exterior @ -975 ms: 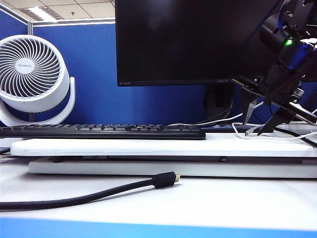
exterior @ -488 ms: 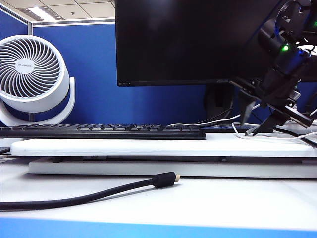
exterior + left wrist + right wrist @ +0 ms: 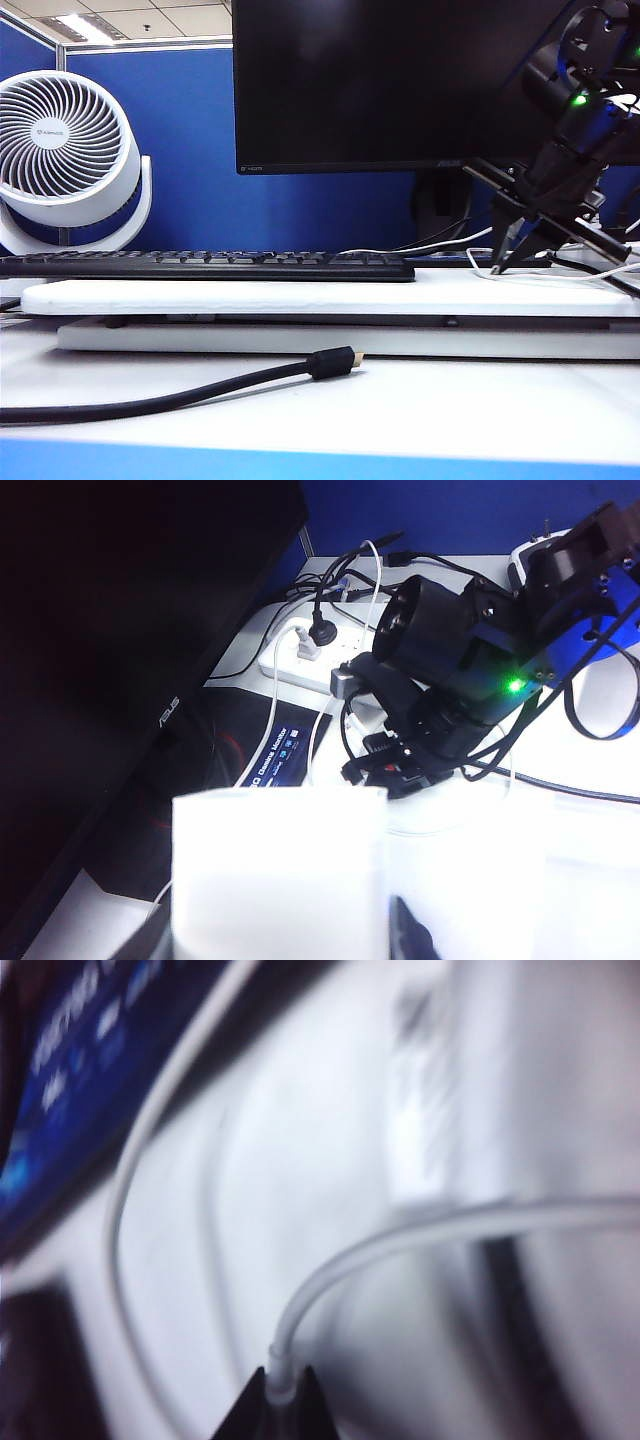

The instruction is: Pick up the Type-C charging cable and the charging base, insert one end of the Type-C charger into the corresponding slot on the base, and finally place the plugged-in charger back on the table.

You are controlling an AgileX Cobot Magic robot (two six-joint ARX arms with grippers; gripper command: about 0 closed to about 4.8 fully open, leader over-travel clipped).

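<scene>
While right gripper (image 3: 278,1400) fingers pinched Type-C charging cable (image 3: 400,1235) on riser at 3 o'clock, I judged pick-up step underway. Left gripper (image 3: 385,935) fingers: cannot tell; white block fills its view. Next: lift cable clear of bench (image 3: 420,410).

The counter (image 3: 420,410) is white with a blue front edge, and a long white riser board (image 3: 300,297) lies on it. The keyboard (image 3: 205,265) is black. A thick black cable (image 3: 180,398) ends in a gold tip. The fan (image 3: 65,160) is white with a radial grille, set against a blue partition (image 3: 190,150). The monitor (image 3: 390,80) is black. The Type-C charging cable (image 3: 330,1270) is white, pinched between the black tips of the right gripper (image 3: 275,1400). A green light (image 3: 580,98) glows on the black arm. The power strip (image 3: 310,660) is white.
</scene>
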